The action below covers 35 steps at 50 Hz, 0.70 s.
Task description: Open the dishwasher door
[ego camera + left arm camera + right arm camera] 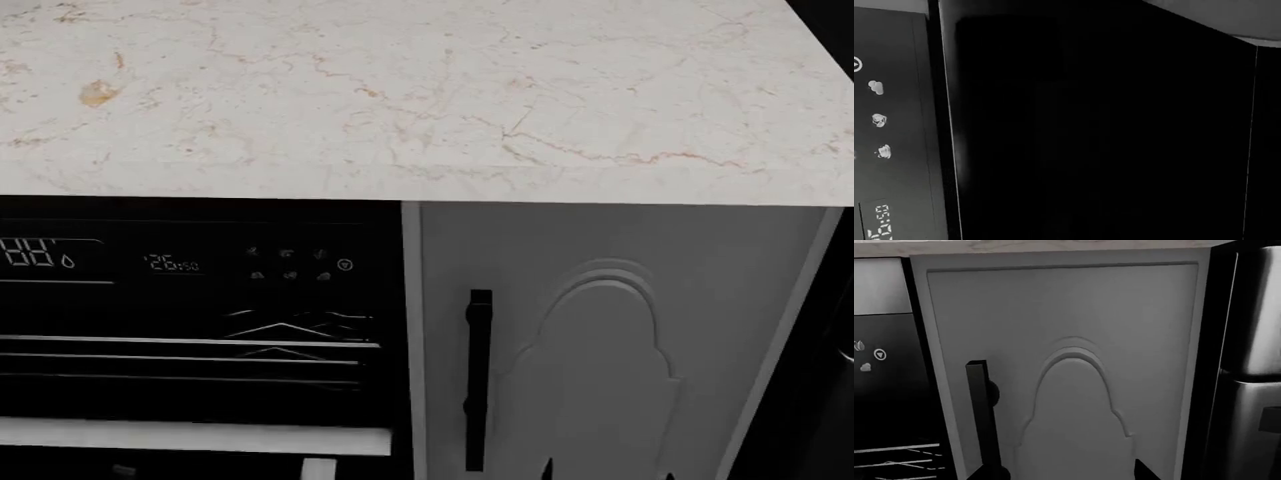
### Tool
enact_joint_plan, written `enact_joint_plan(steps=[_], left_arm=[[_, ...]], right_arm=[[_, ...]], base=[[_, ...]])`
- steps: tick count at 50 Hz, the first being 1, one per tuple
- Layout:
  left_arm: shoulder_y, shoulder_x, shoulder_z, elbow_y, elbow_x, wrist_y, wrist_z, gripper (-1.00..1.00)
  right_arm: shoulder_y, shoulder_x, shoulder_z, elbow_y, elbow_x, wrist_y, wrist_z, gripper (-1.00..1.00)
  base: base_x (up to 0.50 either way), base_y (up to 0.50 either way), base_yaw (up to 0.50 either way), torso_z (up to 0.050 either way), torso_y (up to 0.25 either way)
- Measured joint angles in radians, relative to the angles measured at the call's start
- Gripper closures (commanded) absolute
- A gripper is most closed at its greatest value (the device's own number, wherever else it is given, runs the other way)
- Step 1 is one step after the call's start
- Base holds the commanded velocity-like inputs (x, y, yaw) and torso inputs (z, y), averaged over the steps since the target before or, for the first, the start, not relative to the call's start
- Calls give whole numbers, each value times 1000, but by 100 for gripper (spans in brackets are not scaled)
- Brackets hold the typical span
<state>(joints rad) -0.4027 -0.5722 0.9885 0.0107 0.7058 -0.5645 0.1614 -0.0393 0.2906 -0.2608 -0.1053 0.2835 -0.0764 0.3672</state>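
Note:
The dishwasher door is the glossy black front under the counter at the left of the head view, with a white "88" display, small icons and thin silver lines. Its panel with icons shows in the left wrist view, close by; the rest of that view is a black surface against which I cannot make out my left gripper's fingers. My right gripper is open and empty, its dark fingertips wide apart in front of the pale grey cabinet door, right of the dishwasher door's edge.
A marble countertop overhangs both fronts. The cabinet door carries a vertical black bar handle, also in the right wrist view. A steel fridge stands right of the cabinet. A pale bar handle runs across the dishwasher front.

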Motion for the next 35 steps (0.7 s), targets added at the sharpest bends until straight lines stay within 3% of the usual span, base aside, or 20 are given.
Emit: enact_joint_plan(steps=[35], left_arm=[[317, -75, 7, 320, -127, -276, 55, 100]], right_arm=[[-3, 5, -4, 6, 6, -20, 9, -100]], base=[[-1, 0, 3, 1, 2]])
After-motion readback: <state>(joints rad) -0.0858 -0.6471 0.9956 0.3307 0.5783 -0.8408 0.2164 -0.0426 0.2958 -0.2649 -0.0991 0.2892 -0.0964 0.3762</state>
